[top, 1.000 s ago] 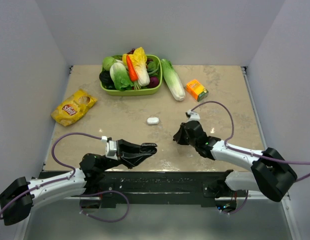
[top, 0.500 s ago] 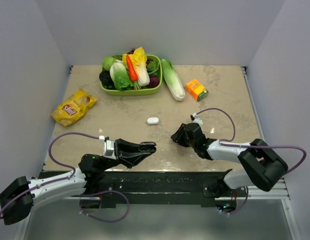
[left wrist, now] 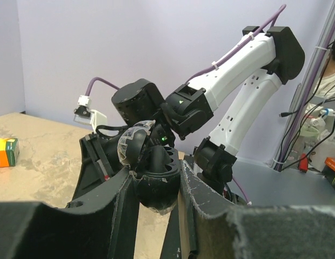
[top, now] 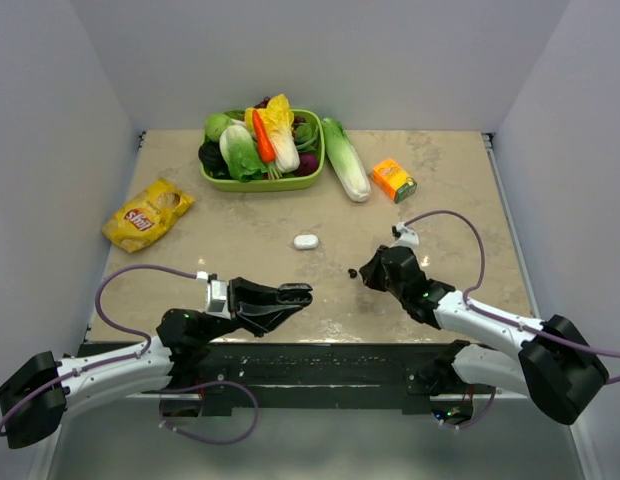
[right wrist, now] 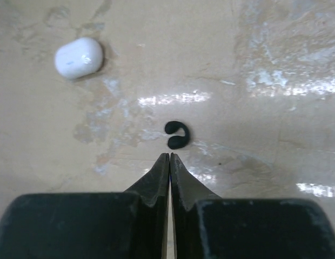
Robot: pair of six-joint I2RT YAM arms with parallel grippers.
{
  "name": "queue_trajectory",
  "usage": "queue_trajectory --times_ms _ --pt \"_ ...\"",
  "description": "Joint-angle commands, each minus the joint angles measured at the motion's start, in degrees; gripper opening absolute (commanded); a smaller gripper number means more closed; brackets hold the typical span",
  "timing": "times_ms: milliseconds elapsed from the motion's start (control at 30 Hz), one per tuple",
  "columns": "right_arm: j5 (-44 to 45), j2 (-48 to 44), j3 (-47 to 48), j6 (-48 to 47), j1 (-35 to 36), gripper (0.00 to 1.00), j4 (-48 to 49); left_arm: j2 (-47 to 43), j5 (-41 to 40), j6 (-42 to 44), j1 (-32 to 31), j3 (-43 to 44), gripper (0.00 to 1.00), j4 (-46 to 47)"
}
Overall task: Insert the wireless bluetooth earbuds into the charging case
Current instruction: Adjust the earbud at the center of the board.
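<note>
**Findings.** The left arm point(top: 110, 368) and the right arm point(top: 490, 322) are built of white links joined by rounded black joints. A purple cable point(top: 445, 212) is looped along each arm and ended in a white plug point(top: 407, 237) at the wrist. Small green lamps point(left wrist: 181, 100) are noted on black housings. The right gripper point(right wrist: 169, 155) is fitted with matt black fingers point(right wrist: 156, 181), tapered to thin tips. Both arms are mounted on one black base rail point(top: 320, 362).

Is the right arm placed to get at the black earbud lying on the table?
Probably yes: the black earbud lies bare on the table just ahead of the right gripper, nothing between. Its jaws are shut, though.
</note>
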Motion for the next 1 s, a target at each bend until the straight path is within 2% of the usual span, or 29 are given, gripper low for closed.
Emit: queue_trajectory --times_ms 0,100,400,600,967 --pt "5.21 3.39 5.33 -6.58 -0.31 0.00 -9.62 0.17 -0.74 -0.30 -0.38 -6.50 0.00 4.07" --pt "5.21 7.70 8.68 -8.87 -0.31 0.00 -11.83 0.26 -1.01 -0.39 -0.29 -6.50 0.00 3.98" --pt "-1.47 18.15 10.09 -8.70 -0.22 0.00 -5.71 0.70 -0.83 -0.22 -0.91 -6.06 0.00 3.63" --pt "-3.58 21.15 10.79 -8.70 -0.31 0.00 -2.26 0.53 -1.10 0.05 -0.91 -6.23 0.00 3.19" --pt "-8.50 24.49 14.13 -8.70 1.01 0.00 -2.08 0.88 -1.53 0.40 -0.91 -6.67 0.00 3.46"
